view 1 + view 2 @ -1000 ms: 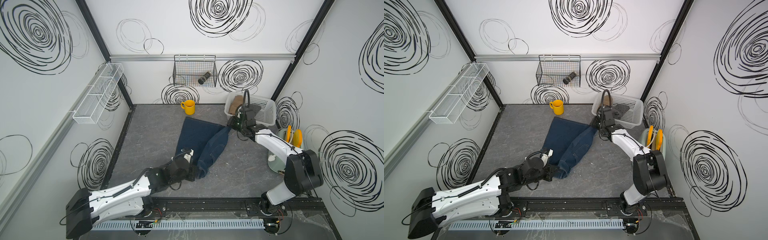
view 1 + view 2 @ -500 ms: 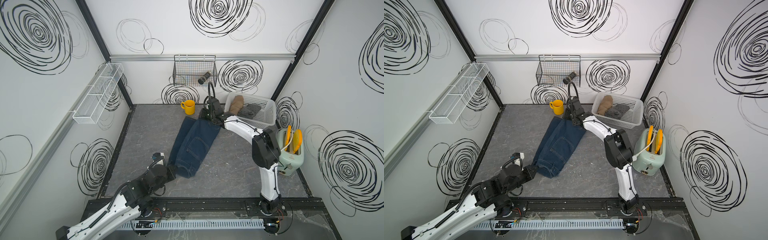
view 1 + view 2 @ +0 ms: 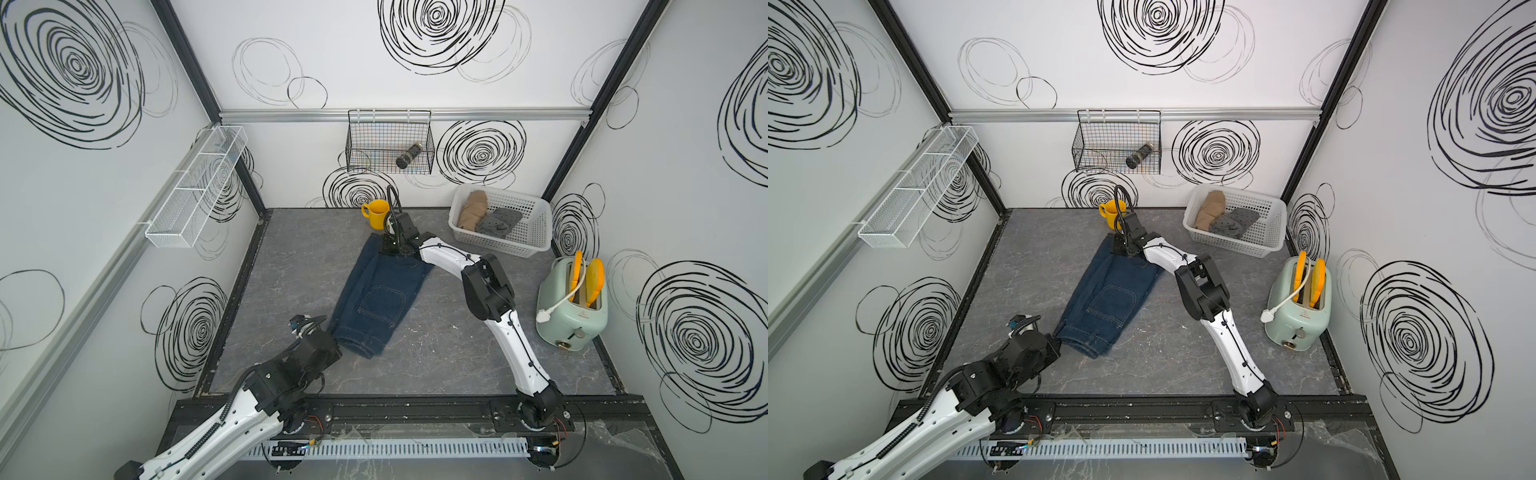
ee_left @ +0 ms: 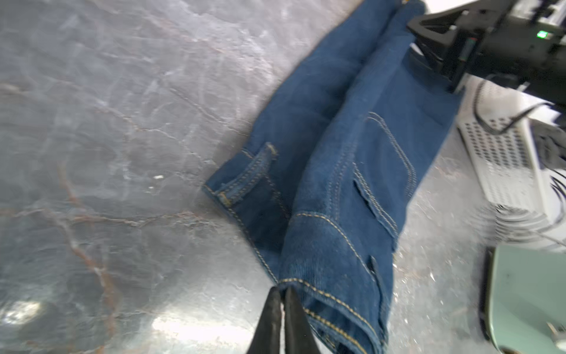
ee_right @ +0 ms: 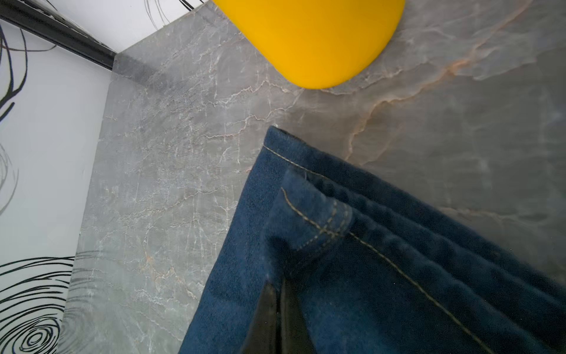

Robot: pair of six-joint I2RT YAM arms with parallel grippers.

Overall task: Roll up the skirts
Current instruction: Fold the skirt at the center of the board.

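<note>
Lying on bench (image 3: 291,270): denim skirt (image 3: 380,299), folded lengthwise, long axis running from back-edge middle toward front-left corner.
Basket (image 3: 519,239): back-right corner, holds tan skirt (image 3: 471,212) and grey skirt (image 3: 498,220); well apart.
Toaster (image 3: 571,316): right edge, clear.
Mug (image 3: 377,214): just beyond skirt's far end; likely the only obstacle.
Left gripper (image 4: 283,294): closed, pinching near waistband corner.
Right gripper (image 5: 277,294): closed on far hem.
Next: probably roll along long axis; each arm owns one end.
</note>
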